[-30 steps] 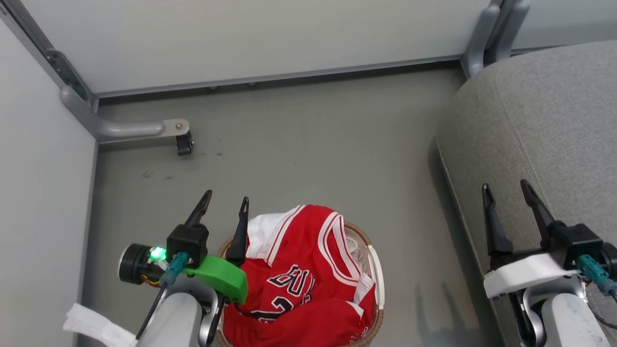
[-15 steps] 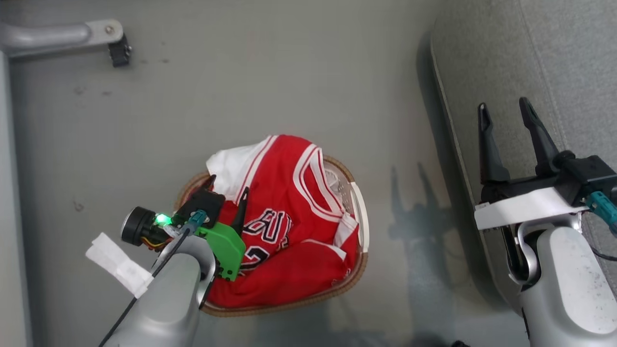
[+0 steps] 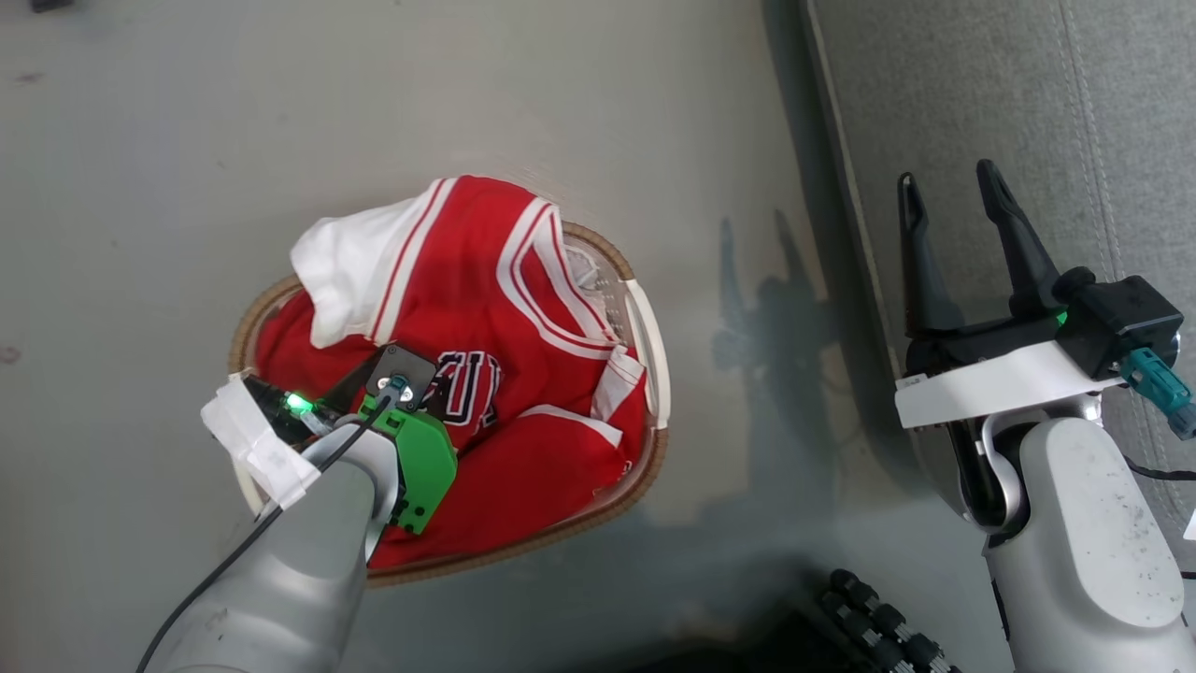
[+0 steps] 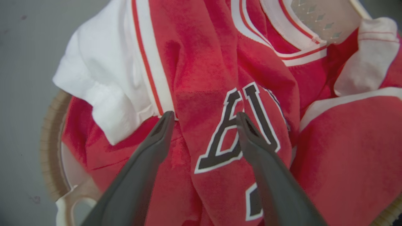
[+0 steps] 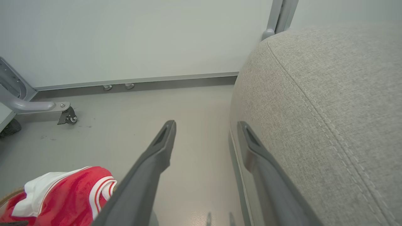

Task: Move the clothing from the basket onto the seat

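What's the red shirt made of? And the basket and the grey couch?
The red shirt looks like soft, fuzzy knit cloth: it folds and rumples. The basket seems smooth pale plastic with punched holes, its rim woven brown. The couch looks like coarse woven fabric with stitched seams.

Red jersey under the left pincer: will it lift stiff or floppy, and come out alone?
Probably floppy: the red jersey lies in soft folds, draped over the basket rim. It overlaps another red garment, which may drag along.
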### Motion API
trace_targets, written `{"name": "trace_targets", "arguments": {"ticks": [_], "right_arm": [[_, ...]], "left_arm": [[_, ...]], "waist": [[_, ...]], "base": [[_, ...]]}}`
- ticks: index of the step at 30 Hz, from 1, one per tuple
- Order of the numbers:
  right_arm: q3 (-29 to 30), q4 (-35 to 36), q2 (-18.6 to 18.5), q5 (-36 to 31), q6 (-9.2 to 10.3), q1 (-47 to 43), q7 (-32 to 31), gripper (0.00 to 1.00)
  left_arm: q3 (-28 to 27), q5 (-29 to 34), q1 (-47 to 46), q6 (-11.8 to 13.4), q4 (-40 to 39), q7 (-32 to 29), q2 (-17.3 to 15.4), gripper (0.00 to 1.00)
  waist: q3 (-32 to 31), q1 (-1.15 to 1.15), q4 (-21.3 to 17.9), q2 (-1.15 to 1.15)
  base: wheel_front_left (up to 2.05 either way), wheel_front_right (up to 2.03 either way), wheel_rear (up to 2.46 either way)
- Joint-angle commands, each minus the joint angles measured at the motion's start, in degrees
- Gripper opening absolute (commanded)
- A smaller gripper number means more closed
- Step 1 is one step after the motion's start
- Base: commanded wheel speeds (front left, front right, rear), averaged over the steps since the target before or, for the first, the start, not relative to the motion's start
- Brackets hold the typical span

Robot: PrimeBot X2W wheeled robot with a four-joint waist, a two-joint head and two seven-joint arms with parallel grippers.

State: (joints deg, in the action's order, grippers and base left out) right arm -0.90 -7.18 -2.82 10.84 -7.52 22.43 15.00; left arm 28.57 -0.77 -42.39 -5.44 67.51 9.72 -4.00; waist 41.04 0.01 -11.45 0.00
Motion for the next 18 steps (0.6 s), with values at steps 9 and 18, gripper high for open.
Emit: {"name": "trace_targets", "arguments": {"ticks": [9, 18], "right_arm": [[-1.47, 0.15, -0.14, 1.96, 0.06, -0.13, 0.28, 1.00], [-1.97, -0.54, -0.15, 2.51, 0.06, 0.01, 0.28, 1.00]], "left_arm": [[-0.71, -1.65, -3.53, 2.13, 4.49, -5.30, -0.94, 1.00], [-0.33, -3.25, -1.39, 2.21, 5.67, -9.10, -0.20, 0.00]], "waist": [[3.77, -0.01, -4.31, 0.00], [3.06, -0.01, -4.05, 0.00]], "base": [[0.00, 0.00, 0.00], [0.00, 0.00, 0.00]]}}
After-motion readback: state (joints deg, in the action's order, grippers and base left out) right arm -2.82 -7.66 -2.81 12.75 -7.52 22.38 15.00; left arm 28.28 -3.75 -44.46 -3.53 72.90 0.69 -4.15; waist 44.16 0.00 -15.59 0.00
